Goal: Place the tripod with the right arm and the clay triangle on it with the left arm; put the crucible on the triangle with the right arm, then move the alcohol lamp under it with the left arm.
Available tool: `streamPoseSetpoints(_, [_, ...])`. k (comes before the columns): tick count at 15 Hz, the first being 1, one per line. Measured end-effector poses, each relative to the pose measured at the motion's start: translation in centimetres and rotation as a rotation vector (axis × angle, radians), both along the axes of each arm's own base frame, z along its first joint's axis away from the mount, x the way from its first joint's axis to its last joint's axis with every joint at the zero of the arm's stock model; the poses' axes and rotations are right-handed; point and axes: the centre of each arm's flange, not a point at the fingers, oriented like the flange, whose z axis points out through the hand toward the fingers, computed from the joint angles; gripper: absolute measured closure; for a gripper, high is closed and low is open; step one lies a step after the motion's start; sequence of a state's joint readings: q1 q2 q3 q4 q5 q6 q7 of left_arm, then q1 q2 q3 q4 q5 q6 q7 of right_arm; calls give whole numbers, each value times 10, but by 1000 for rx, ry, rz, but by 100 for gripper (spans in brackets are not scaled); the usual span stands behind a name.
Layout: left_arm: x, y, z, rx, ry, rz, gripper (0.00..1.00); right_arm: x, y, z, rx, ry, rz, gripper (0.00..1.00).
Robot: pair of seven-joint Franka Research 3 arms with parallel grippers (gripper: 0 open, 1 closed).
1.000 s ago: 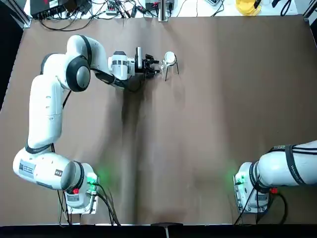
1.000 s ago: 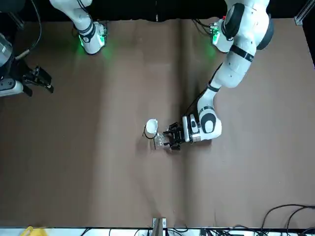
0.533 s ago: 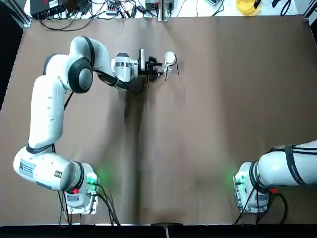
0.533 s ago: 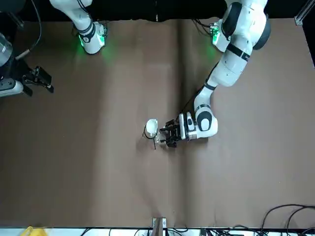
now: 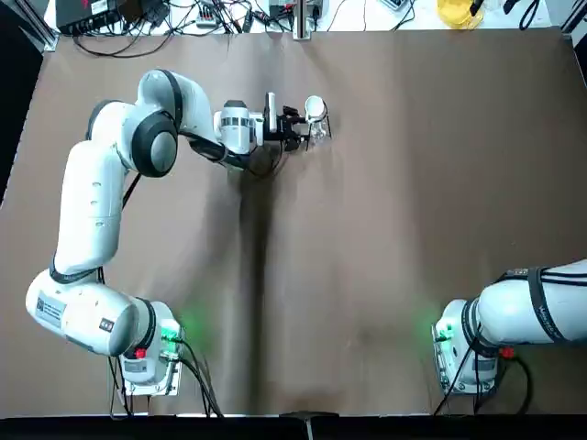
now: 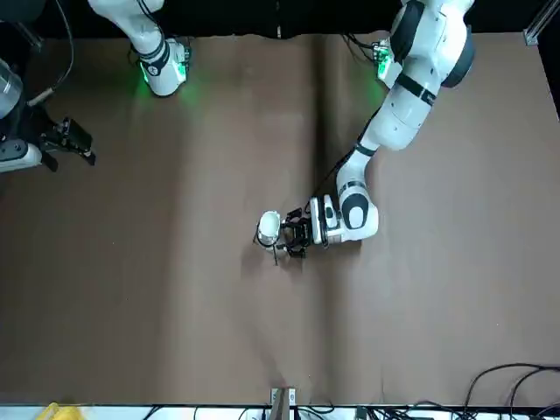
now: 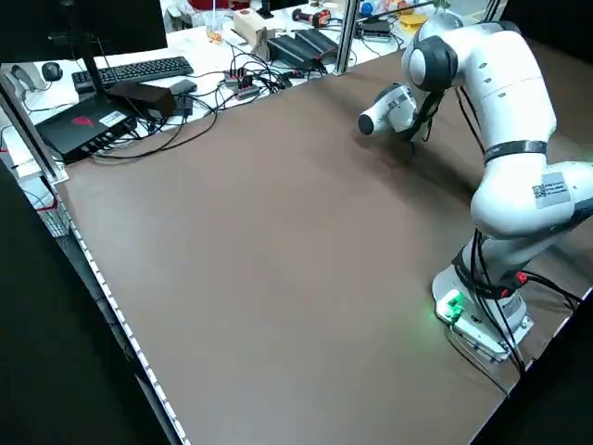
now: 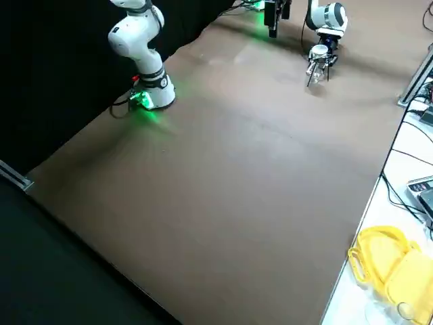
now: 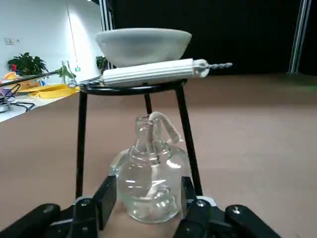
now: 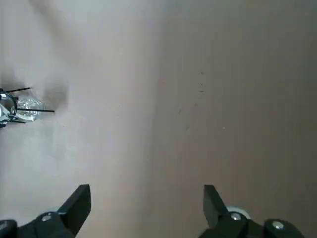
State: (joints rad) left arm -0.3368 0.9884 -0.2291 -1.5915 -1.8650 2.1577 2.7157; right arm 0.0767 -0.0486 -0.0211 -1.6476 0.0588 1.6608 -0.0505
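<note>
You're on the last step. In the top view's upper middle, the tripod (image 9: pixel 133 89) already carries the triangle (image 9: pixel 153 72) and crucible (image 9: pixel 143 44). Your left hand (image 9: pixel 143 206) grips the lamp (image 9: pixel 148 181) between the legs; release remains. The right hand (image 10: pixel 143 208) idles, spread wide and empty.

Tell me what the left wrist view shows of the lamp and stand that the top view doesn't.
Only the left wrist view shows the alcohol lamp held between the left gripper fingers, sitting between the tripod legs, with the clay triangle under the crucible. Only the top view shows the whole left arm reaching far across the table. Both show the crucible on top.
</note>
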Motion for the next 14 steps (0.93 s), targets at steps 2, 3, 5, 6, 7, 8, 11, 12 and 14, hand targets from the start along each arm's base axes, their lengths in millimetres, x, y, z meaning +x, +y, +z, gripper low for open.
streamPoseSetpoints(2, [12, 12, 4, 1, -11, 25, 34, 0, 0, 0, 0, 0, 0, 0])
streamPoseSetpoints(3, [22, 24, 7, 3, -19, 43, 28, 0, 0, 0, 0, 0, 0, 0])
streamPoseSetpoints(5, [41, 52, 18, 17, -50, 65, 11, 0, 0, 0, 0, 0, 0, 0])
streamPoseSetpoints(6, [51, 67, 25, 25, -66, 73, 2, 0, 0, 0, 0, 1, 0, 0])
streamPoseSetpoints(7, [61, 81, 33, 31, -82, 82, 0, 0, 0, 0, 0, 1, 0, 0])
streamPoseSetpoints(8, [79, 109, 53, 54, -118, 84, 0, 0, 0, -1, 0, 4, 1, 0])
streamPoseSetpoints(11, [101, 149, 91, 125, -91, 47, 0, -1, 4, -1, 0, 6, 9, 0])
streamPoseSetpoints(12, [107, 162, 103, 160, -65, 31, 0, -1, 7, -1, -1, 6, 15, 0])
streamPoseSetpoints(14, [117, 187, 128, 230, -11, 17, 0, -2, 17, -2, -1, 9, 33, 0])
